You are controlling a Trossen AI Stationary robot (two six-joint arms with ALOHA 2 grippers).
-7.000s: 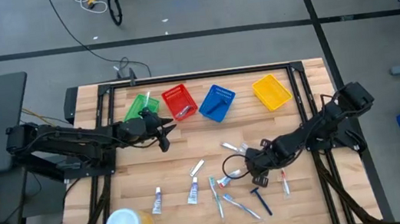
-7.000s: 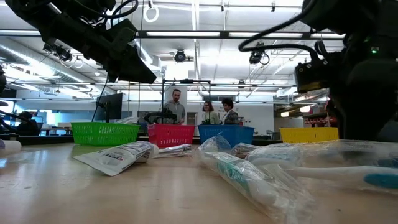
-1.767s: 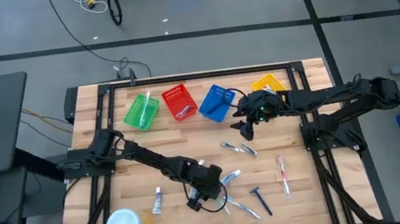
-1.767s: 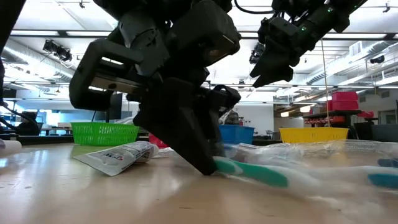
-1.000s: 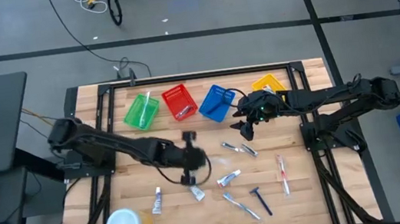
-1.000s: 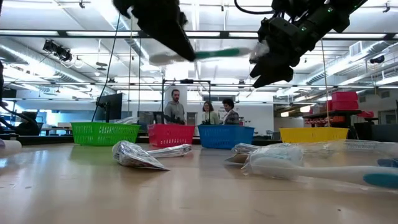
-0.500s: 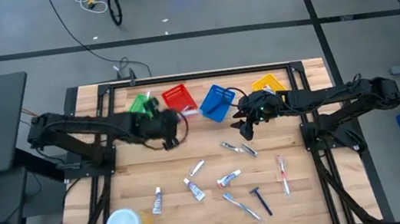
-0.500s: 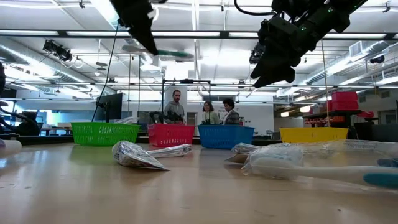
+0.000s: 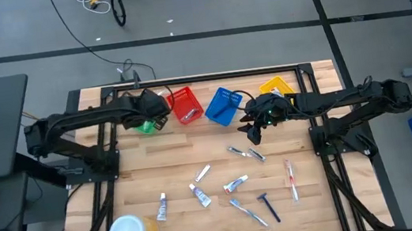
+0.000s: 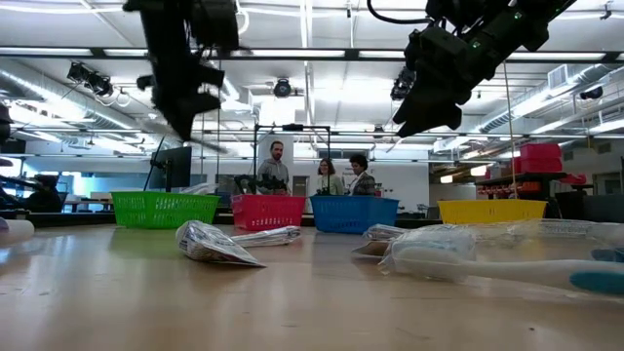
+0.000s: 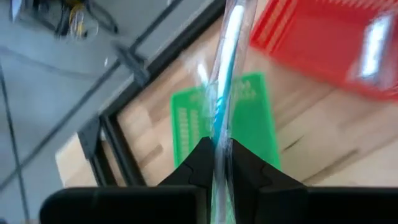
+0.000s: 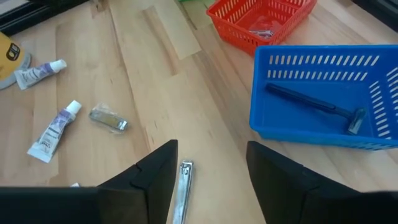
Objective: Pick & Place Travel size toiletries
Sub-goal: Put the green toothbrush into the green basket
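Left gripper (image 11: 217, 152) is clamped on a wrapped toothbrush (image 11: 225, 68), held above the green basket (image 11: 249, 118) at the table's far edge. Right gripper (image 12: 208, 165) is spread, nothing held, beside the blue basket (image 12: 311, 112).

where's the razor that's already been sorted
In the right wrist view the dark razor lies inside the blue basket, right of the red basket.

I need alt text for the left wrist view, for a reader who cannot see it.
The left gripper is shut on a wrapped toothbrush and holds it above the green basket. A red basket stands beside the green one on the wooden table.
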